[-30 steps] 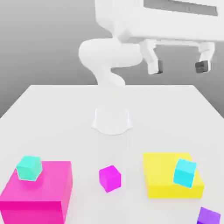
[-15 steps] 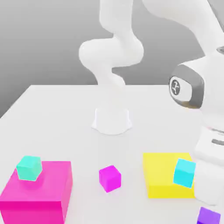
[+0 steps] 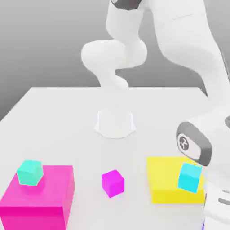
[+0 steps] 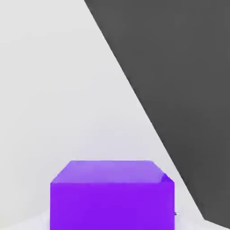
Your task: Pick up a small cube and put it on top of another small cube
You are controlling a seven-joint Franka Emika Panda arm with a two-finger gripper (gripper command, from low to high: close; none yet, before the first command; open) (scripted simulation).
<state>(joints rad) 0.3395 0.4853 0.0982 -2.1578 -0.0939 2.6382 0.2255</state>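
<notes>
A purple small cube [image 4: 112,197] rests on the white table, very close in the hand view. My arm [image 3: 197,146] has come down at the exterior view's lower right, and its hand drops past the picture's lower edge where that cube lay; the gripper is shut on the cube. Three other small cubes are in the exterior view. A teal one [image 3: 30,172] sits on a big magenta block [image 3: 45,200]. A magenta one [image 3: 112,183] lies on the table in front. A cyan one [image 3: 189,177] sits tilted on a flat yellow block [image 3: 164,179], just beside my arm.
The arm's round base [image 3: 115,122] stands mid-table. The table's edge [image 4: 148,117] runs close beside the purple cube, with dark floor beyond. White table surface [image 3: 58,126] stretches behind the blocks.
The arm swung down from high at the back to the lower right, over the purple cube. Its jaws were wide apart a second ago and have now closed.
</notes>
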